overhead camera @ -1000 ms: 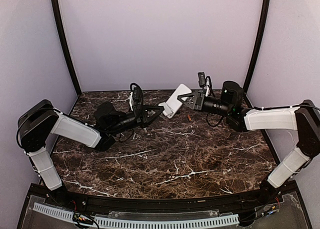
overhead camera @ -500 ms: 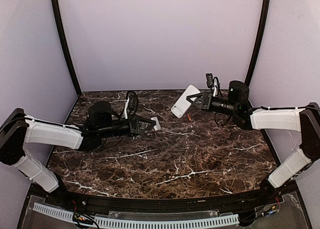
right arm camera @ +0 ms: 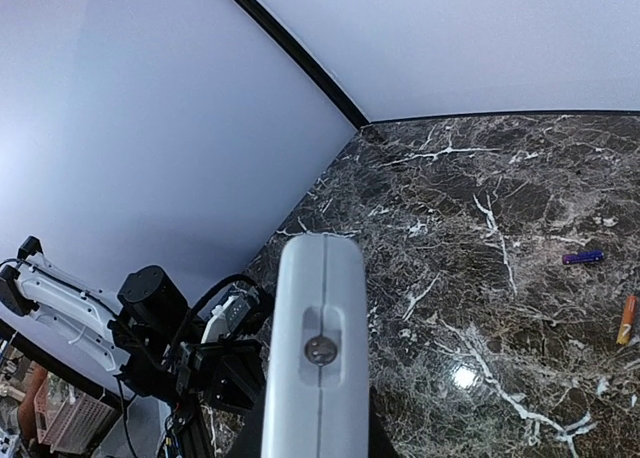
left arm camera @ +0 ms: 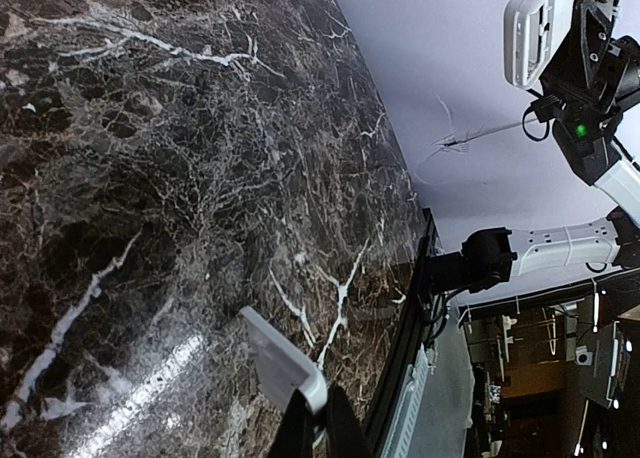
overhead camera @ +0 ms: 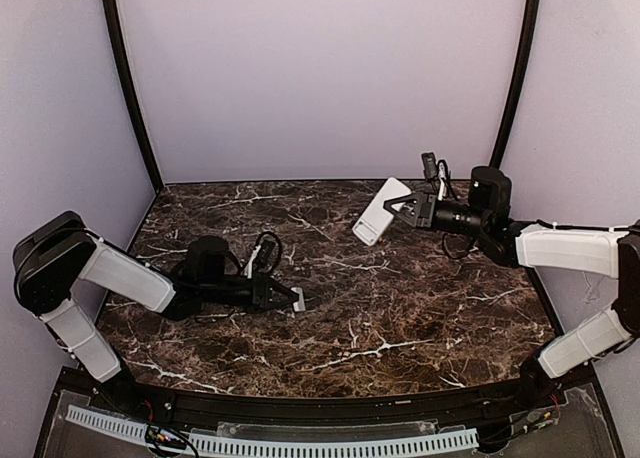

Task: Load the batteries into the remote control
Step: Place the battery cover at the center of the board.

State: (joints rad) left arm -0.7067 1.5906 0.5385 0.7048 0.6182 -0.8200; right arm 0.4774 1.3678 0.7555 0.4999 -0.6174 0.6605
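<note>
Left gripper is pinching a small white cover plate by one edge, holding it low at the dark marble table; I cannot tell whether it is touching. Right gripper is clamping the remote control, holding it tilted in the air over the far right. On the marble below, the dark blue battery and the orange battery are lying apart.
</note>
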